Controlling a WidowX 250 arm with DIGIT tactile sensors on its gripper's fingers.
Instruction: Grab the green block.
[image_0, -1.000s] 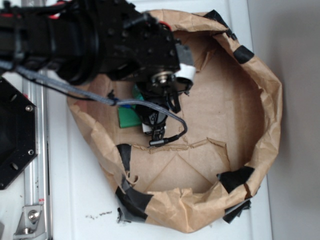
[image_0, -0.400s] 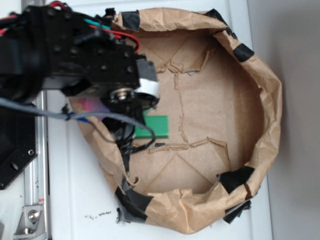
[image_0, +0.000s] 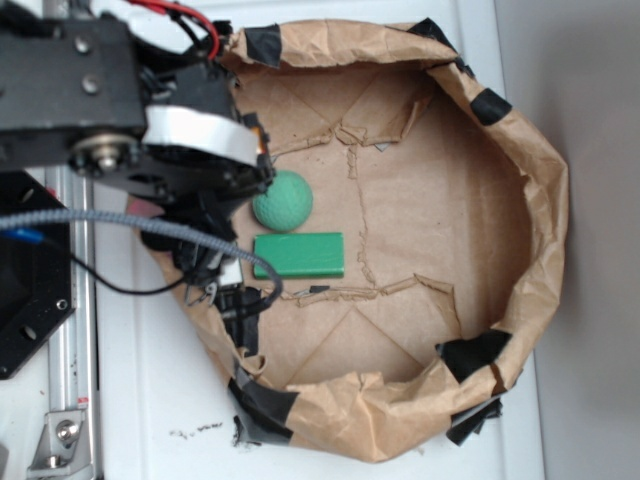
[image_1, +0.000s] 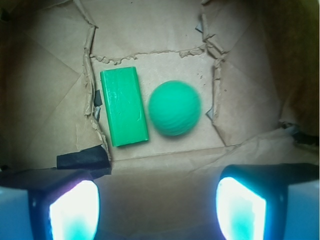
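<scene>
The claw (image_1: 157, 210) is spread wide and empty, with the green block (image_1: 124, 106) lying ungrasped ahead of it beside a ball (image_1: 175, 108), so the grab is not yet done.

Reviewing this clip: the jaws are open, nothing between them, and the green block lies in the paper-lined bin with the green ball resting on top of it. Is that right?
Not quite. The green ball is not on top of the green block; it lies beside it on the floor of the paper-lined bin, as the wrist view shows. The rest holds: the gripper has its jaws open with nothing between them.
</scene>
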